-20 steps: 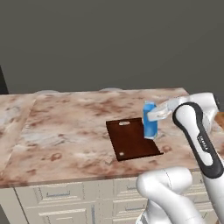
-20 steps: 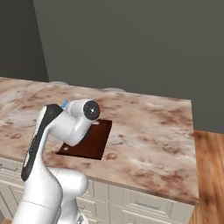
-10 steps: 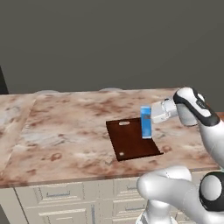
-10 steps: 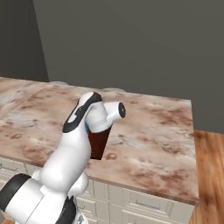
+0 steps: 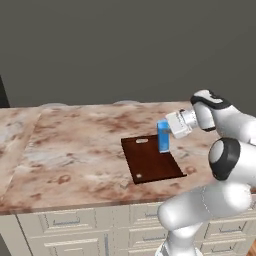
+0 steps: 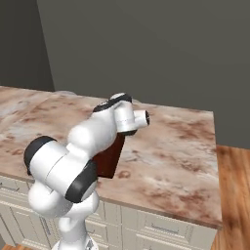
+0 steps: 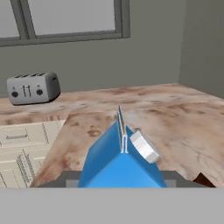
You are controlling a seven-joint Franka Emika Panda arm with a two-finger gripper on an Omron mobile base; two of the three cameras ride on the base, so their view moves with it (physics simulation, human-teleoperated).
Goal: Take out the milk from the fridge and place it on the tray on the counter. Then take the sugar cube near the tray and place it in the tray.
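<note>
A marbled brown-and-cream counter runs under a plain grey wall, with a toaster far off at ten o'clock in the hand view. The gripper is clamped partway shut on the milk, holding it upright over the tray, toward the board's two o'clock edge. The carton looks light but squashable; its flat side walls give the surest hold, well below the gable.

Milk is showing bright blue with a pale grey cap; tray is showing dark reddish-brown; counter is showing brown-and-cream marbling; toaster is showing silver-grey
</note>
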